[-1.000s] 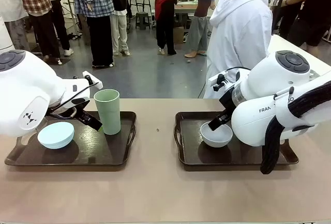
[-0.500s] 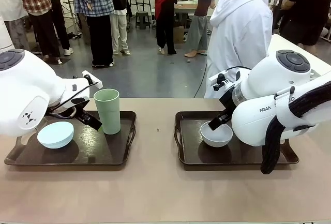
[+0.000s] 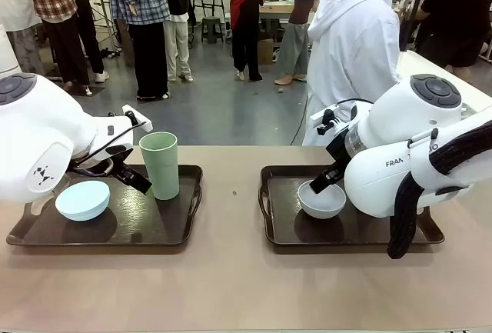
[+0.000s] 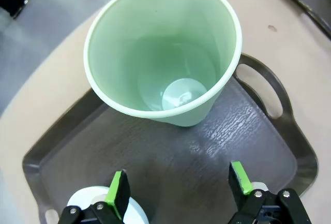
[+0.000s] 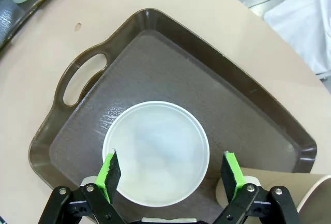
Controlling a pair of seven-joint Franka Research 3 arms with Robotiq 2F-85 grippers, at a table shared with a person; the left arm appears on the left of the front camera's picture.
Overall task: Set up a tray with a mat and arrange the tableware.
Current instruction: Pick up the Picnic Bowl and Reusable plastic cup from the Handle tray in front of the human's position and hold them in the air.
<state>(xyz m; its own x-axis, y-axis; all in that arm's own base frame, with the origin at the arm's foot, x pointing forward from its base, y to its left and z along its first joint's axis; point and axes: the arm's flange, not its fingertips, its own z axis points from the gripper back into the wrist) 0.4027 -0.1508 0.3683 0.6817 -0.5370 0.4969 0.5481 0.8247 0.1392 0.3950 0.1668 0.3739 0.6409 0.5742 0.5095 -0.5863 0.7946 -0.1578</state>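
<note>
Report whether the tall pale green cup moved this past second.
No. The tall pale green cup stays put on the dark brown tray's right side.

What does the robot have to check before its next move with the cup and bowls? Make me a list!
1. Left pincer open: ok.
2. Right pincer open: ok.
3. Green cup upright on the left tray, ahead of the left pincer: ok.
4. White bowl lined up between the right pincer's pads: cannot tell, as one pad overlaps its rim.
5. Blue bowl apart from the green cup: ok.
6. White bowl fully inside the right tray: ok.
</note>
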